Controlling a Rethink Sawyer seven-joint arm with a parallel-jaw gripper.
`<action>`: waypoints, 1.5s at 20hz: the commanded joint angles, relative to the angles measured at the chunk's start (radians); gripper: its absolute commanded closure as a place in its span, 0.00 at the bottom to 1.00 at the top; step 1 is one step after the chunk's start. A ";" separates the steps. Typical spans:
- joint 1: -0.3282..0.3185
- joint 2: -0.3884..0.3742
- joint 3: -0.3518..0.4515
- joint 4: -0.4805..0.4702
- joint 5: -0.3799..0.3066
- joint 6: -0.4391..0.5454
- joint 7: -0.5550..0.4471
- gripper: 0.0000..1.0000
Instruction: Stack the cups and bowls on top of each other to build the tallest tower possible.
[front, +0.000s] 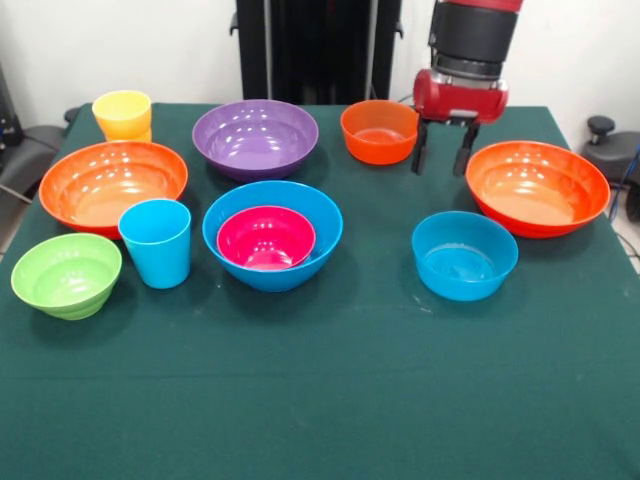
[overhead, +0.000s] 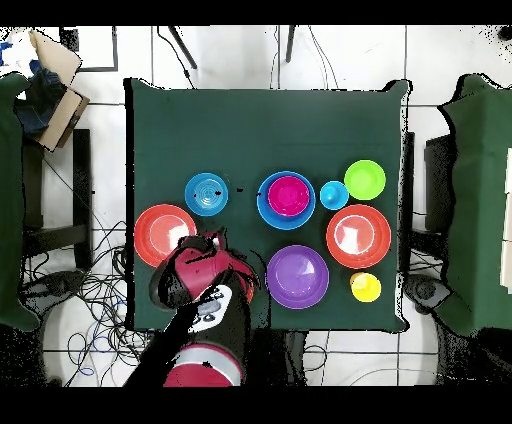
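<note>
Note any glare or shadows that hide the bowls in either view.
Front view: soft highlights on the purple bowl and orange bowls, nothing hidden; faint shadows on the cloth. Overhead view: the arm covers the small orange bowl.

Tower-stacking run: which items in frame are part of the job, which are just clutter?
Job:
- yellow cup, blue cup
- two large orange bowls
- purple bowl
- large blue bowl with magenta bowl nested inside
- medium blue bowl
- small orange bowl
- lime green bowl
- gripper, open, holding nothing

Clutter:
- cardboard box off the table
- floor cables
</note>
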 joint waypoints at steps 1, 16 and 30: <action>-0.007 0.092 0.055 -0.093 0.002 -0.080 0.119 0.00; 0.041 -0.067 0.048 -0.006 0.052 0.059 0.138 0.00; 0.006 -0.231 0.098 0.041 0.072 0.229 0.093 0.00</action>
